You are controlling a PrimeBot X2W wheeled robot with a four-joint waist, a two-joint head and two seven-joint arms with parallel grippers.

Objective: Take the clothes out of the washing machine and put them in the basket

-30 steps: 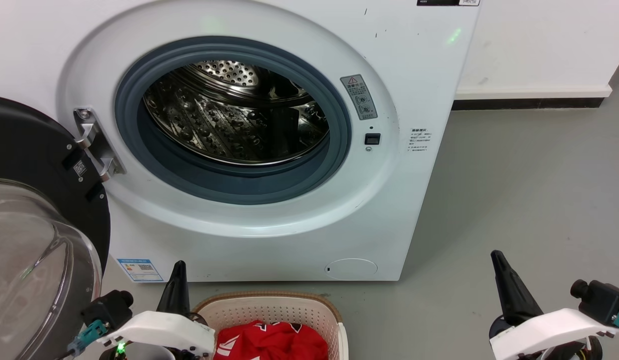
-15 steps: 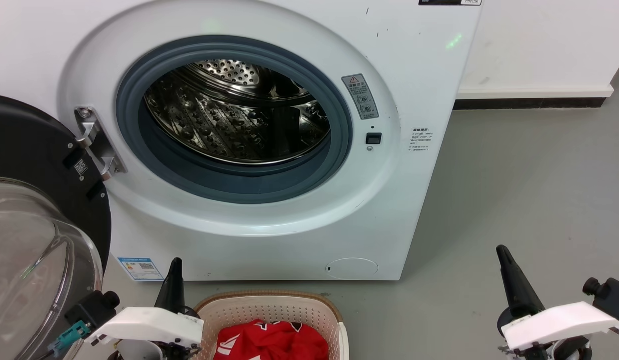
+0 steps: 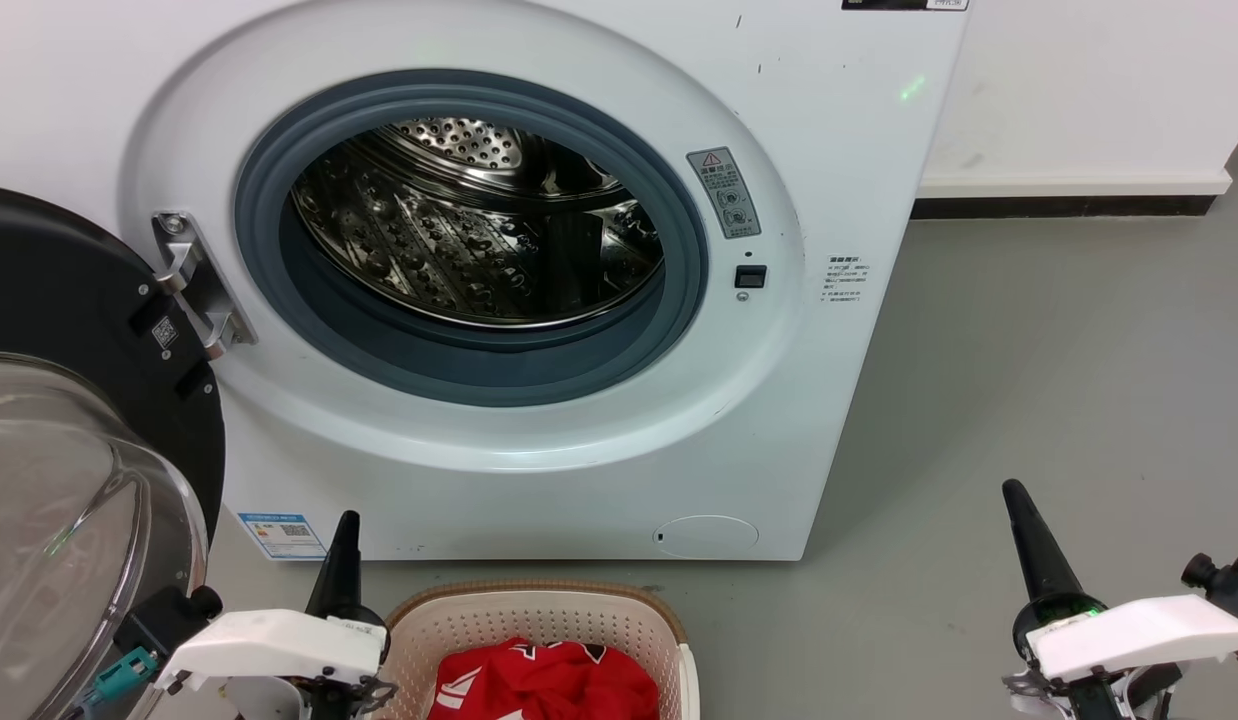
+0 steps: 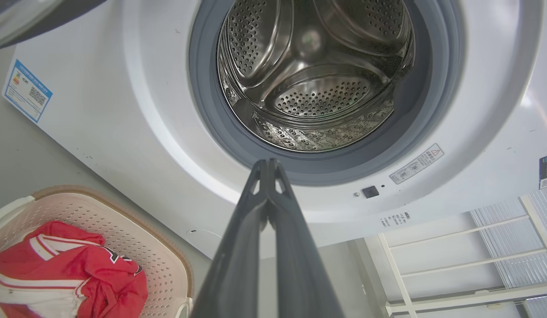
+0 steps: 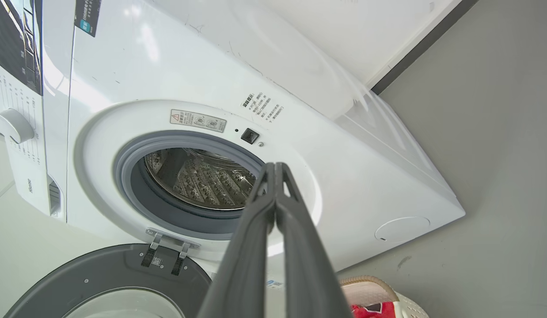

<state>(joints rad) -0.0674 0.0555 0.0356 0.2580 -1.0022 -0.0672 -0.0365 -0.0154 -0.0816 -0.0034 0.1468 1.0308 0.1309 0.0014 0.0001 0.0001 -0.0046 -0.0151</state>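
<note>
At my far left the black-rimmed glass door [image 3: 79, 450] is hanging wide open on its hinge [image 3: 194, 288], swung away from the washing machine [image 3: 539, 480]. Just to its right I am holding my left pincer [image 3: 345, 530] low, its two dark fingers pressed together with nothing between them, tips pointing up toward the front of the machine. Through the left wrist view those tips are lining up with the lower edge of the grey rubber ring [image 3: 479, 365]. Inside that ring the perforated steel drum [image 3: 469, 240] is catching the light. Right beside my left pincer the basket [image 3: 539, 598] is standing on the floor [image 3: 1029, 380], close to the foot of the machine. The clothes [image 3: 544, 685] are lying bunched inside it, red fabric with white stripes showing against the cream perforated wall. Over at my right, well apart from the basket, I am holding my right pincer [image 3: 1019, 505] above the grey floor, its fingers likewise closed against each other and gripping nothing. Through the right wrist view its tips are sitting over the rim of the grey ring, with the open door showing beneath them.
</note>
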